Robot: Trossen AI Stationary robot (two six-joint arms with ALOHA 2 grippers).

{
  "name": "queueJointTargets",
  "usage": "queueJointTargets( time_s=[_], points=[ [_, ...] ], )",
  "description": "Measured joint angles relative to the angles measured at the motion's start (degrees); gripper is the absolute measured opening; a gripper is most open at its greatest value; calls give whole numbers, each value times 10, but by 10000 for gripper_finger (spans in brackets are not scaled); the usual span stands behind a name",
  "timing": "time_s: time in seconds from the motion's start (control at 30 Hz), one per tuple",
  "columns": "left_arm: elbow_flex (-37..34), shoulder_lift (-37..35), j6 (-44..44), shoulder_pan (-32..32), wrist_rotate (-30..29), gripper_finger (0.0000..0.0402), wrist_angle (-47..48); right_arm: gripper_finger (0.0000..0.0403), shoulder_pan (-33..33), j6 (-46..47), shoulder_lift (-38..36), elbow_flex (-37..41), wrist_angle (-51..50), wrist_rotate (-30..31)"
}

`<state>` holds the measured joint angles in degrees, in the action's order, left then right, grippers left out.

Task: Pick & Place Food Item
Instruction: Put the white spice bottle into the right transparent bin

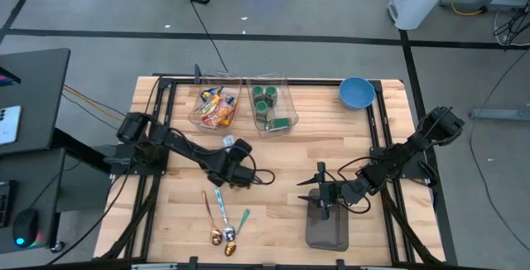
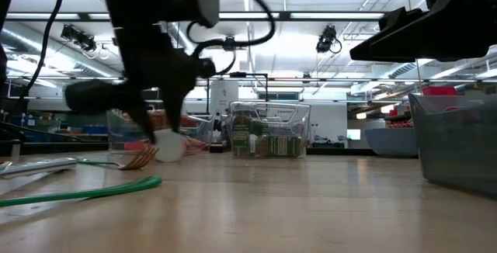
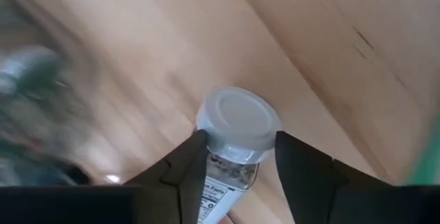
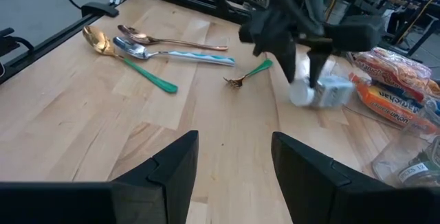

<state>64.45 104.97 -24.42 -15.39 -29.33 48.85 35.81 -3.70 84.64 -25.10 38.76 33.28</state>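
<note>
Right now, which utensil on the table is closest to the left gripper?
The gold fork with the green handle: it lies nearest the left gripper; the three spoons lie farther off.

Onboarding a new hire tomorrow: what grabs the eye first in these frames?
The left gripper, mid-table, flanks a white-capped jar with a finger on either side. Behind it stand two clear bins, one of snack packets, one of green-lidded jars, with a blue bowl at the far right corner. The right gripper hovers open over a grey container.
</note>
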Motion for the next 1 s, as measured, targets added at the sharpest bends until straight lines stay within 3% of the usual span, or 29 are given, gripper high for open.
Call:
queueJointTargets(
  time_s=[0.17, 0.5, 0.63, 0.73, 1.0],
  points=[
    [4, 3, -6, 28, -19, 163, -80, 194, 0, -2, 0, 0, 4, 0],
    [71, 4, -3, 54, -2, 163, -83, 194, 0, -2, 0, 0, 4, 0],
    [83, 3, -55, 54, 15, 167, -9, 194, 0, 0, 0, 0, 4, 0],
    [74, 3, -78, 58, 27, 185, 25, 194, 0, 0, 0, 0, 4, 0],
    [66, 3, -98, 100, 20, 240, -3, 194, 0, 0, 0, 0, 4, 0]
  ],
)
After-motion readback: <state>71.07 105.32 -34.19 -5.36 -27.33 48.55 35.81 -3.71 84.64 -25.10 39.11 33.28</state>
